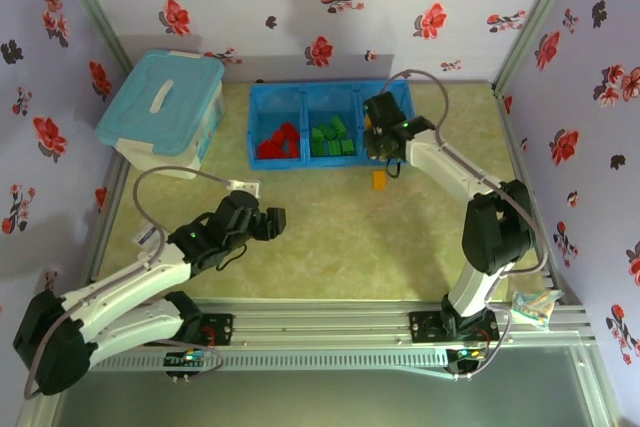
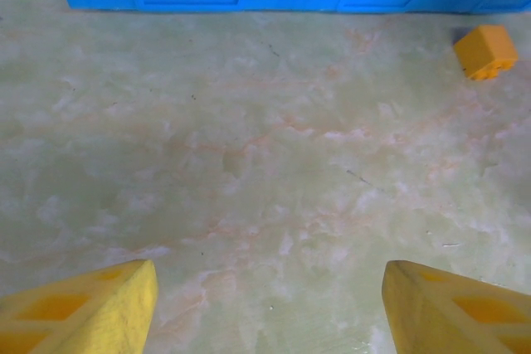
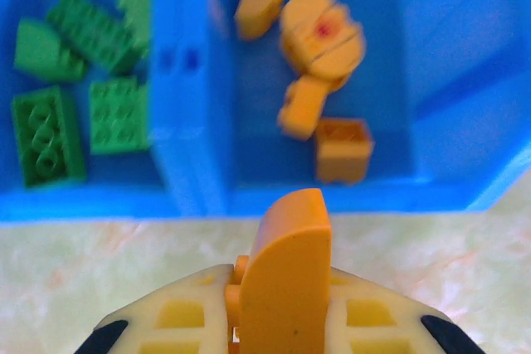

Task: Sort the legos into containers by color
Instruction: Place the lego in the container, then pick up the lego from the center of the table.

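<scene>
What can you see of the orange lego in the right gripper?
The orange lego is a smooth, glossy plastic piece with a rounded top and flat sides; studs show on its left side. It stands upright, pinched between the yellow fingers of the right gripper, which is shut on it. It is held just short of the blue tray's near wall, facing the compartment with the other orange pieces. Only the fingers appear to touch it.

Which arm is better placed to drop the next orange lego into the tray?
Right. Its jaws are shut on an orange lego right by the orange compartment; the left jaws stand open and empty over the table.
</scene>
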`<action>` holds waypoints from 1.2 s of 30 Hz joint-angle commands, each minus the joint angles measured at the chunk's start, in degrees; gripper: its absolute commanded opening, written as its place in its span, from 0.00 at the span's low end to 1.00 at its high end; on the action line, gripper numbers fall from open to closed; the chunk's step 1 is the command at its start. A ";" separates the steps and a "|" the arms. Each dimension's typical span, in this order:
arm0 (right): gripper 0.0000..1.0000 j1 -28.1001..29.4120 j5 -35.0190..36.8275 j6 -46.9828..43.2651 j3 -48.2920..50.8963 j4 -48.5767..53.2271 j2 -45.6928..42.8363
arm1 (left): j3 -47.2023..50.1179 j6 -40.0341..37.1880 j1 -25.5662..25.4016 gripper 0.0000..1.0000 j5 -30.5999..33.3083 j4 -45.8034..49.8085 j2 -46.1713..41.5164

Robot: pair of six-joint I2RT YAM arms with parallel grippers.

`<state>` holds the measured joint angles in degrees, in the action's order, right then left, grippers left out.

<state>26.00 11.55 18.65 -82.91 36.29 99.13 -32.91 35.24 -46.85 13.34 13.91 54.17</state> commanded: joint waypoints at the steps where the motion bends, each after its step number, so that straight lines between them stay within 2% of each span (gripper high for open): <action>1: 0.17 -3.40 -0.32 -2.47 -5.01 3.89 3.69 | 0.78 -0.50 -0.43 0.72 0.37 -2.13 -2.76; 5: 0.16 -6.27 -0.99 -3.73 -14.17 6.90 10.36 | 0.51 -0.65 -0.52 0.72 1.01 0.49 -4.80; 7: 0.19 -7.02 -1.05 -4.15 -18.47 7.78 13.41 | 0.66 -0.70 -0.48 0.72 1.50 1.30 -6.20; 8: 0.27 -7.48 -1.20 -4.32 -20.88 8.61 15.35 | 0.68 -0.68 -0.50 0.72 1.81 1.74 -7.04; 10: 0.70 -7.71 -1.19 -4.33 -25.52 11.60 17.71 | 0.46 -0.70 -0.57 0.72 2.52 2.90 -8.39; 11: 0.79 -7.55 -1.18 -4.09 -26.44 12.24 17.70 | 0.26 -0.92 -0.53 0.72 2.82 3.66 -9.16; 12: 0.81 -7.38 -1.69 -3.81 -25.44 11.51 16.70 | 0.14 -1.01 -0.55 0.72 3.24 4.45 -9.87; 17: 0.80 -6.08 -2.55 -2.10 -13.62 5.40 8.02 | 0.84 -0.97 -0.54 0.72 5.02 5.56 -12.13; 24: 0.76 -2.62 -4.23 0.50 6.87 -1.70 -4.29 | 1.62 -0.88 -0.52 0.72 5.61 3.58 -10.30; 29: 0.73 -1.30 -6.22 1.62 13.20 -3.52 -5.28 | 1.43 -0.93 -0.51 0.72 5.51 2.04 -8.24; 36: 0.69 -0.65 -8.00 2.46 14.21 -4.99 -0.42 | 1.84 -0.30 -0.49 0.72 5.51 3.37 -9.05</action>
<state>24.82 4.80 19.81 -69.10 33.15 96.42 -31.75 35.24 -47.00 17.43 17.61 46.13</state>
